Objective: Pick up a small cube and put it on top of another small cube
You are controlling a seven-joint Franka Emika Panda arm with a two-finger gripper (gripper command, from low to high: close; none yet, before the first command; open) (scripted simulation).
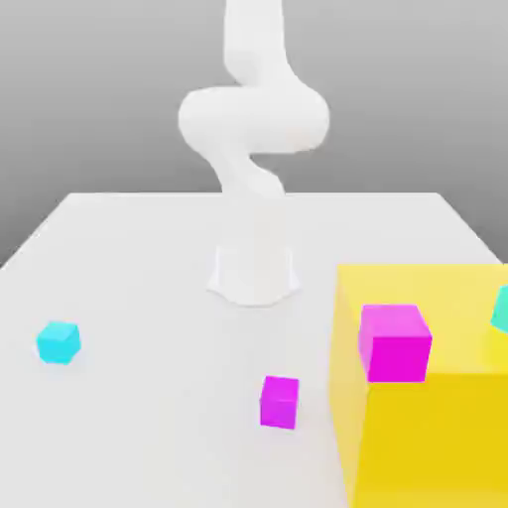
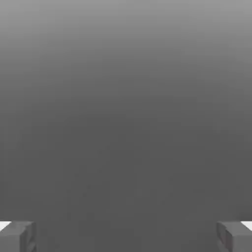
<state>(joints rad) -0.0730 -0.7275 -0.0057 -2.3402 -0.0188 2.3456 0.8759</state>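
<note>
A small magenta cube (image 1: 280, 401) rests on the white table near the front, just off the yellow block's left face. On the exterior view's left, a small cyan cube (image 1: 58, 342) lies alone. A larger magenta cube (image 1: 395, 342) sits on top of the yellow block (image 1: 427, 427), and a cyan cube (image 1: 501, 310) is cut off at the right edge. In the hand view my gripper (image 2: 126, 236) is open, its grey fingertips (image 2: 17, 236) far apart, with nothing between them and plain grey background beyond.
The white arm (image 1: 253, 119) rises from its base (image 1: 254, 273) at the table's middle and bends upward out of frame. The big yellow block fills the front right corner. The white table (image 1: 149, 258) stretches wide to the left and back.
</note>
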